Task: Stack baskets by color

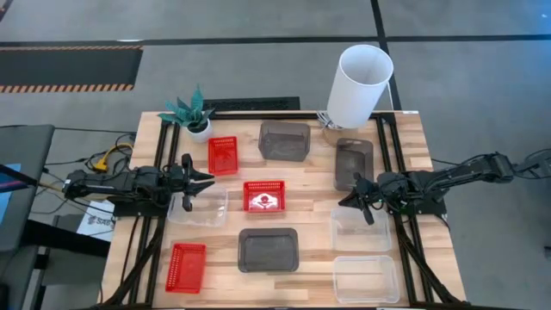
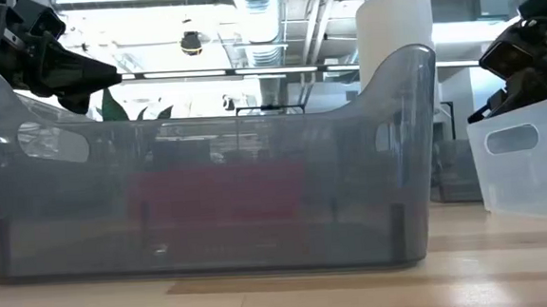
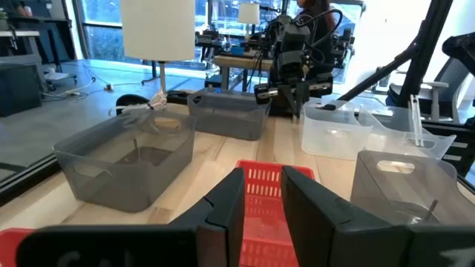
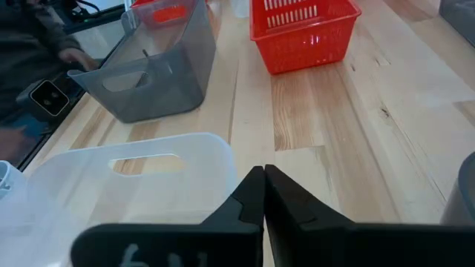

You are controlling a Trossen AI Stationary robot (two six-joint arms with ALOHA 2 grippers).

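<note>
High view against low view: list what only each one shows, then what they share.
Only the high view: all nine baskets spread over the table, including three red baskets, the potted plant, and both arms whole, the left gripper over a clear basket.

Only the low view: the room's ceiling and lights behind the table.

Both: the white cylinder, a grey basket, and the shut right gripper beside another clear basket.

right gripper [image 4: 263,178]: fingers [image 4: 249,194] pressed together, over wooden worktop [image 4: 356,111] | clear basket [image 4: 133,185] just beside fingers | grey basket [image 4: 148,67] and red basket [image 4: 304,30] beyond clear basket
</note>
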